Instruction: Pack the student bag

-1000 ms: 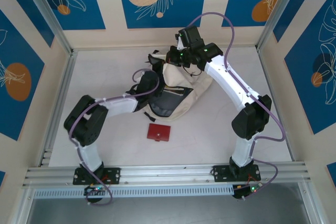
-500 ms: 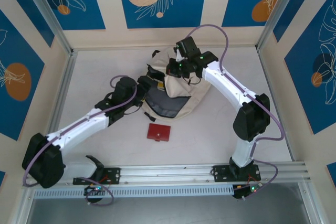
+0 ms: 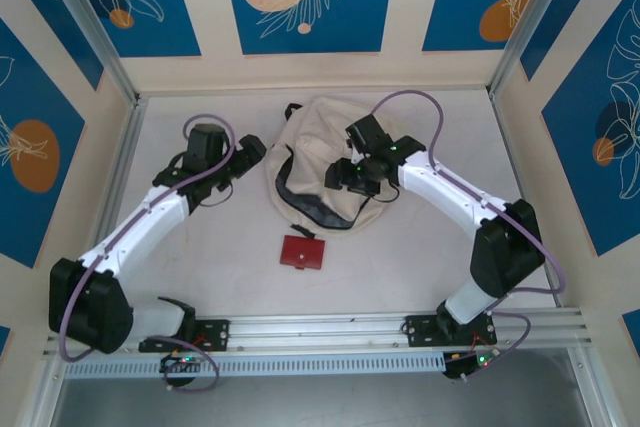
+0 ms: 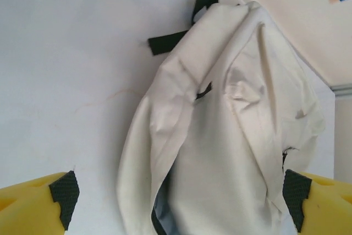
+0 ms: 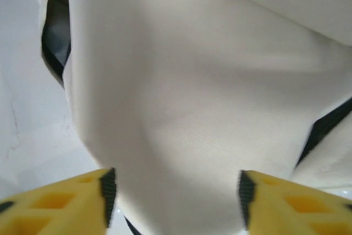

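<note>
Two grippers, both empty: the left gripper [image 3: 250,151] is spread wide just left of the cream fabric backpack with black straps [image 3: 312,137], and the right gripper [image 3: 343,175] is parted over its cloth. The backpack lies slumped mid-worktop [image 3: 420,257], its dark mouth toward the flat red square case [image 3: 302,252]. I'd pinch the rim and lift it open first.

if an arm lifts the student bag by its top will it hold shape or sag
Probably sags: the student bag lies crumpled, its fabric creased and folded, so it looks floppy. Likely light, as the slumped body shows no bulge. A push would probably bunch the cloth rather than slide it.
</note>
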You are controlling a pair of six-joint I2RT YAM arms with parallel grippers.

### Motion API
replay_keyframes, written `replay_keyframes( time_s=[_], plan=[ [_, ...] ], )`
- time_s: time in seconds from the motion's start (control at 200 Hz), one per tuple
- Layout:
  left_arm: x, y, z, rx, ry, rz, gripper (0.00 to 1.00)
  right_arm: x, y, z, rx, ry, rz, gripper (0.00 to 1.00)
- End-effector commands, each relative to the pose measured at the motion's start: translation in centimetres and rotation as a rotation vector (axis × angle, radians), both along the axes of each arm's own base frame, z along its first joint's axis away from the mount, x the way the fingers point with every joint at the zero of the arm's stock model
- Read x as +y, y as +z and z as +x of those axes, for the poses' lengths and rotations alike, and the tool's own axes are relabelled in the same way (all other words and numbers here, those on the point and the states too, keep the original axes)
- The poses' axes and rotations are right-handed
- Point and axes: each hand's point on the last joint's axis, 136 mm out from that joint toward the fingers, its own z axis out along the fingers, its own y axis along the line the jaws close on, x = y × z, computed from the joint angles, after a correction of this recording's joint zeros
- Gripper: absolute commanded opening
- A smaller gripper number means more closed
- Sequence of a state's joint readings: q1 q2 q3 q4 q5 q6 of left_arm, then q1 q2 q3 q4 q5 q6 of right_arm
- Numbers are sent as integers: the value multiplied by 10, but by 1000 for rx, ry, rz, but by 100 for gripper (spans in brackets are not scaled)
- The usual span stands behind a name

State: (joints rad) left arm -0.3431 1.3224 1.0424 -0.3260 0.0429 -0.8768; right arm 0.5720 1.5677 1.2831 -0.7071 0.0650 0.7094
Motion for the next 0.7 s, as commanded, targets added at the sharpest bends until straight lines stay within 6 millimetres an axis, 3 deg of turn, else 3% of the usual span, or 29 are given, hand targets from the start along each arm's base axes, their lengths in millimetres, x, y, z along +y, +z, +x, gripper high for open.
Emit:
replay_keyframes(
  time_s=[0.0, 0.17, 0.33, 0.51, 0.695],
  plan=[
    [-24, -2, 8, -20, -245, 88, 97, -14, -7, 5, -6, -128, 13, 69],
    [-57, -2, 34, -63, -412, 62, 92, -31, -32, 10, 60, -255, 9, 70],
    [-86, -18, 68, -42, -502, 48, 83, -35, -50, 14, 105, -317, 61, 70],
    [-121, -44, 105, 13, -565, 61, 75, -33, -62, 22, 129, -352, 97, 70],
    [-145, -82, 124, 89, -597, 101, 71, -35, -75, 36, 158, -374, 126, 67]
  ],
)
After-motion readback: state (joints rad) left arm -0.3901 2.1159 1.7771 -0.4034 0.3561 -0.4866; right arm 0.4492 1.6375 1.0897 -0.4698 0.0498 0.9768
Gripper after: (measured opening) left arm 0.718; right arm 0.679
